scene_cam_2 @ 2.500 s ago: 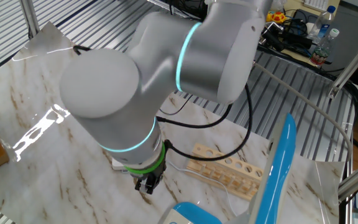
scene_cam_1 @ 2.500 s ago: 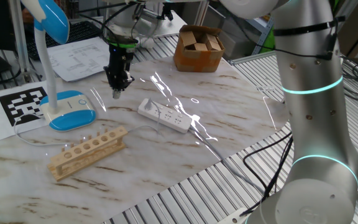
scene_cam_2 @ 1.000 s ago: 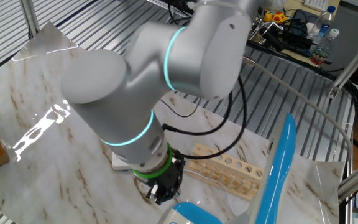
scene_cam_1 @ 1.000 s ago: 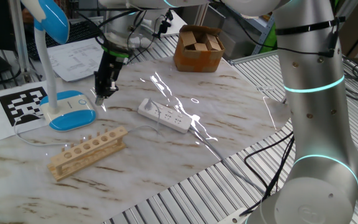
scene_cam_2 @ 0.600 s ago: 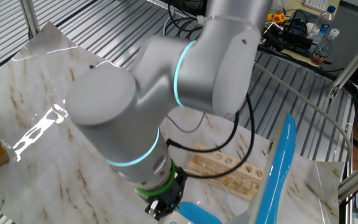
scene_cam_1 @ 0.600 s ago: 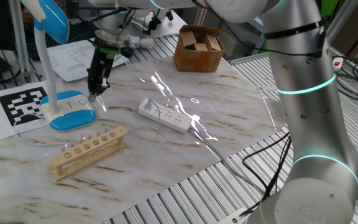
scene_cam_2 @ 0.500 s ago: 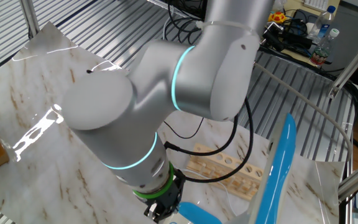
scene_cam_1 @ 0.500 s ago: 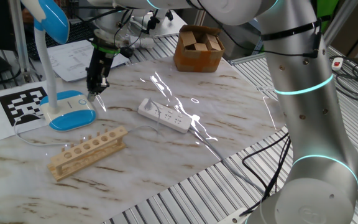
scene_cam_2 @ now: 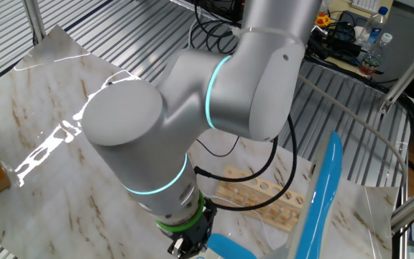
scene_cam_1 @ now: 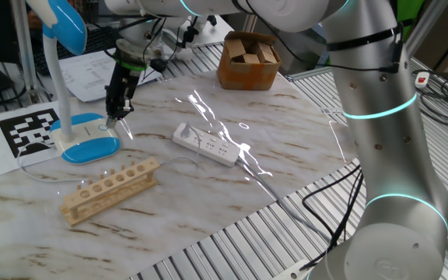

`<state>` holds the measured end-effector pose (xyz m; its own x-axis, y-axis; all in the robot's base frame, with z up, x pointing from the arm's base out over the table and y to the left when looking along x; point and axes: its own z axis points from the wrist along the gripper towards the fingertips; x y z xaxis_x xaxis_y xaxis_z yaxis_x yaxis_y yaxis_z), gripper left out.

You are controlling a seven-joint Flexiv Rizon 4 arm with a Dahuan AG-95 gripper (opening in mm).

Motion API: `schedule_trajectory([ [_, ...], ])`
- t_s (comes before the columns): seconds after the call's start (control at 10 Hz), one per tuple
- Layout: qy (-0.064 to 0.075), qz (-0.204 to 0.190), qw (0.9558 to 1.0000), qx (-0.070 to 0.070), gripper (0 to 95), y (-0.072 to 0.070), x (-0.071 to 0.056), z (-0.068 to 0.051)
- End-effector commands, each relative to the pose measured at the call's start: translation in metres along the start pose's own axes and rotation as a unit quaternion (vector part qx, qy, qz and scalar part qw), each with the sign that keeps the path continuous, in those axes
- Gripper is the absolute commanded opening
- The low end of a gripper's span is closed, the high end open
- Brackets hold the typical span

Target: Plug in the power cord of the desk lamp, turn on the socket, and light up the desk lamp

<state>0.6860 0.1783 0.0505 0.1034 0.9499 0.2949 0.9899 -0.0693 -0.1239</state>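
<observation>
A pale wooden rack (scene_cam_1: pixel 109 189) with a row of round holes lies on the marble-patterned bench (scene_cam_1: pixel 302 148); in the other fixed view the same rack (scene_cam_2: pixel 259 198) is partly visible. Toward the back of the bench stands an open brown cardboard box (scene_cam_1: pixel 248 60) holding wooden blocks. A black-and-white marker sheet (scene_cam_1: pixel 28 129) lies flat at the left, and printed papers (scene_cam_1: pixel 99 74) lie behind it.
</observation>
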Motion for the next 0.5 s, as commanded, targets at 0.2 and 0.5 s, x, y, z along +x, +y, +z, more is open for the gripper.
schedule_trajectory([
  [0.2,0.005,-0.002,1.0000,-0.005,0.0,0.0044,-0.0006,0.0011],
  [0.5,0.007,-0.007,0.9999,-0.012,0.0,0.0094,0.0031,0.0011],
])
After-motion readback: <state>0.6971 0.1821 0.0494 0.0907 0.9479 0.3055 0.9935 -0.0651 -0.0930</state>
